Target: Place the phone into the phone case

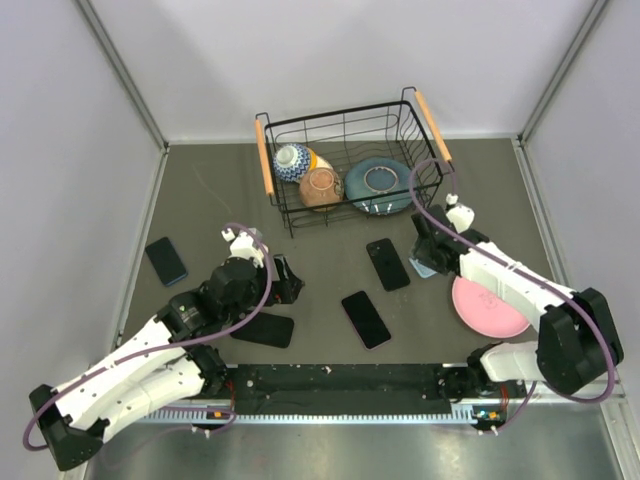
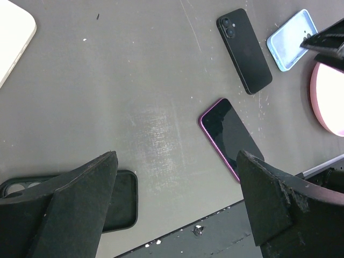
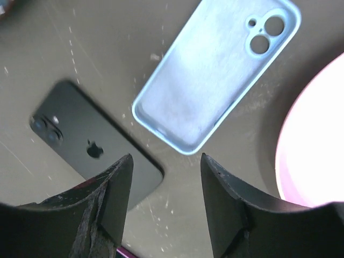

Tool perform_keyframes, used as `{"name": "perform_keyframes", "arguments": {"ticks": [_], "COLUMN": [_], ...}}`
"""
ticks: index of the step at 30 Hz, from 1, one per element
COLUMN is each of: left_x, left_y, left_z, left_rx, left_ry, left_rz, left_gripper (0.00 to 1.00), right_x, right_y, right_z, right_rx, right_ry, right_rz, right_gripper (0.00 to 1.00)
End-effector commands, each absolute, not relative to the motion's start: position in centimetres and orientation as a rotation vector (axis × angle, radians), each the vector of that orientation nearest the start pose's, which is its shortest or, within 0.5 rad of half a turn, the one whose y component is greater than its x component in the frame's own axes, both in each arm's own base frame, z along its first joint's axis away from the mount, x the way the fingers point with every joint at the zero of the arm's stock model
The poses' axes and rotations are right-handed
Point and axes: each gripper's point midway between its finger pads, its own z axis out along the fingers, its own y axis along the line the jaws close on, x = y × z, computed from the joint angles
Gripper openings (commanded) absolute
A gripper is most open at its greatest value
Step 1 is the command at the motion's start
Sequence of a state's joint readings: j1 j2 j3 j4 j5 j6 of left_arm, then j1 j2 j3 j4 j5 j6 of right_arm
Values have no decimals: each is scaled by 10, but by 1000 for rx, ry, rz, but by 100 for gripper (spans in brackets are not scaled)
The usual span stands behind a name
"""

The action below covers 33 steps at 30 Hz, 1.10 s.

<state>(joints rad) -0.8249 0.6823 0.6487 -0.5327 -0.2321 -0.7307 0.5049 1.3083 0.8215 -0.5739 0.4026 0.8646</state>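
Observation:
A black phone (image 1: 387, 264) lies face down mid-table; it also shows in the left wrist view (image 2: 244, 50) and the right wrist view (image 3: 94, 148). A purple-edged phone (image 1: 366, 319) lies face up nearer the front, also in the left wrist view (image 2: 231, 138). An empty light blue phone case (image 3: 215, 75) lies open side up beside the black phone, also in the left wrist view (image 2: 292, 39). My right gripper (image 1: 425, 250) is open and empty just above the case's near end (image 3: 164, 183). A black case (image 1: 264, 329) lies front left (image 2: 115, 201). My left gripper (image 1: 285, 280) is open and empty over bare table (image 2: 176, 177).
A pink plate (image 1: 488, 305) lies right of the blue case. A wire basket (image 1: 430, 120) with bowls and a dish stands at the back. A dark blue phone or case (image 1: 166, 260) lies far left. A white rounded flat thing (image 2: 11, 37) shows at the left wrist view's corner.

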Motion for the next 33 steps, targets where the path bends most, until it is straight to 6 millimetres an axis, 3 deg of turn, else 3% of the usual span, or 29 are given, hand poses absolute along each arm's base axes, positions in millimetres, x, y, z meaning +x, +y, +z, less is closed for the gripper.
{"name": "perform_keyframes", "arguments": {"ticks": [1, 5, 11, 33], "left_x": [186, 186, 186, 187], "left_y": [-181, -178, -174, -168], "left_z": [179, 178, 179, 179], "left_rx": [-43, -42, -44, -39], "left_ry": [2159, 2157, 2150, 2142], "left_rz": [-689, -680, -660, -630], "left_gripper": [97, 97, 97, 96], "right_x": [300, 295, 293, 279], "right_y": [89, 76, 77, 71], "right_z": [103, 90, 73, 35], "right_rx": [769, 953, 1129, 1294], "right_ry": [2303, 2318, 2343, 2334], "right_rz": [-27, -150, -222, -342], "right_gripper": [53, 45, 42, 42]}}
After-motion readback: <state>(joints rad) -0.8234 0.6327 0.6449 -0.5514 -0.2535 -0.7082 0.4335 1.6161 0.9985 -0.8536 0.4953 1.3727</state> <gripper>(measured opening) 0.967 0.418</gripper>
